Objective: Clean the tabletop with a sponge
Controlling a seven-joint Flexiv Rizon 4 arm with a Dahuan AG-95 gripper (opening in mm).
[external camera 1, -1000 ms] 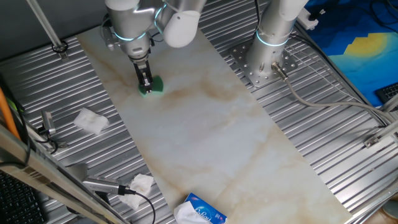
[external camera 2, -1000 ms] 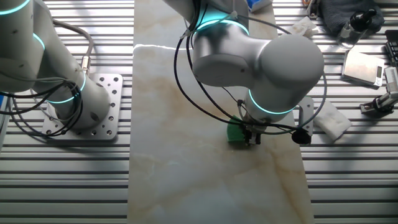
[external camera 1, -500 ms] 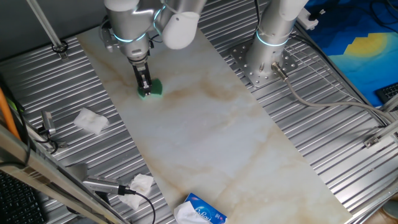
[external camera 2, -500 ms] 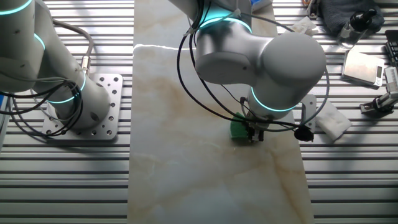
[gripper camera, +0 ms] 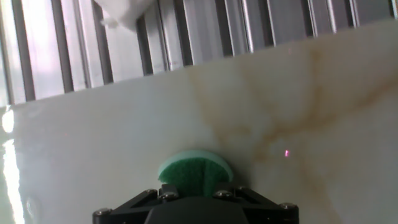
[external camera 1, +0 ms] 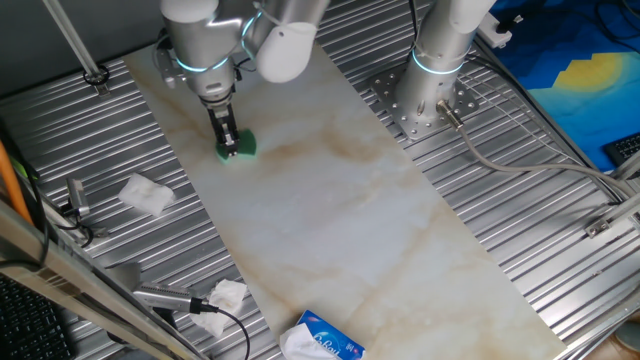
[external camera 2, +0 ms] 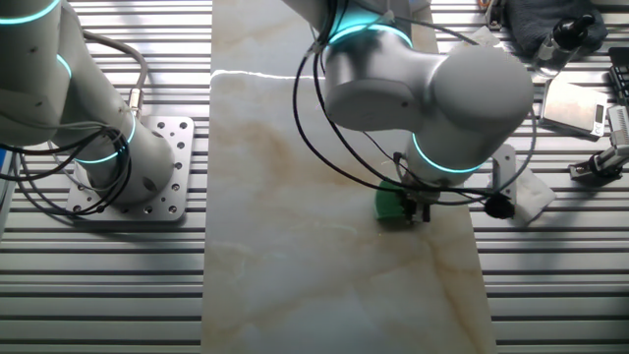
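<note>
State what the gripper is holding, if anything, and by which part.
The gripper holds the small bright green sponge block, pinched from above across its upper part and pressed onto the glossy marble-look tabletop.

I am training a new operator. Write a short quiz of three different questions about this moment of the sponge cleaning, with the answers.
1. True or false: the gripper presses the sponge onto the tabletop.
2. Which slab edge is the sponge nearer? A) the edge by the crumpled tissue B) the edge by the second arm's base plate
3. Fill in: at the near end of the slab lies a blue-and-white ____ pack.

Key: 1 true; 2 A; 3 tissue.
</note>
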